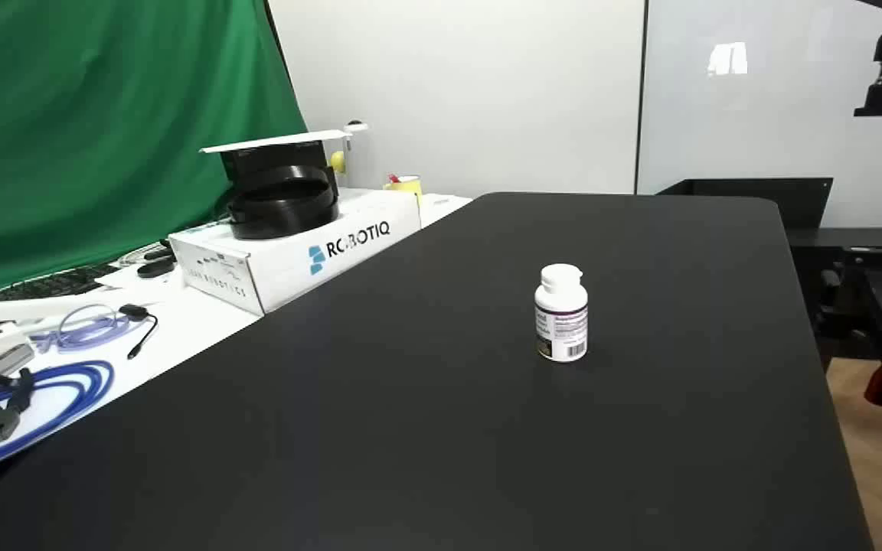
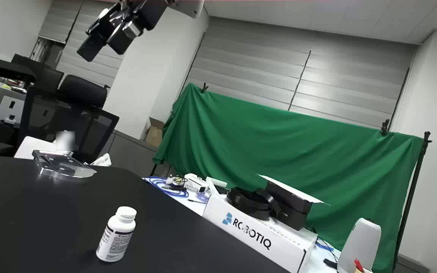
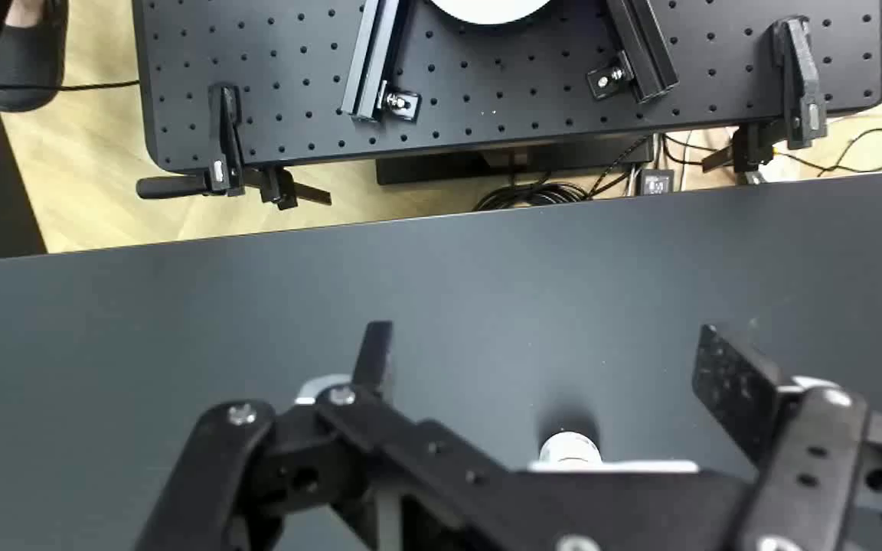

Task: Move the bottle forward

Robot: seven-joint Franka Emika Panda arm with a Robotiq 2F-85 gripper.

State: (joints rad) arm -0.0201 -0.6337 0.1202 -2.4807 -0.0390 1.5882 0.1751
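The bottle is small and white, with a white cap and a printed label. It stands upright on the black table in both exterior views [image 1: 562, 314] [image 2: 117, 236]. In the wrist view only part of the bottle [image 3: 570, 446] shows; the gripper's body hides the rest. My gripper [image 3: 546, 344] is open in the wrist view, with its two fingers wide apart and nothing between them. In an exterior view the gripper [image 2: 104, 48] hangs high above the table at the upper left, well apart from the bottle.
A white Robotiq box [image 1: 334, 249] with black rings [image 1: 284, 203] on it lies beside the black table [image 1: 410, 428]. Blue cables [image 1: 66, 398] lie near it. A clear plate [image 2: 65, 167] sits at a table edge. A perforated black base plate [image 3: 472, 99] stands across a gap.
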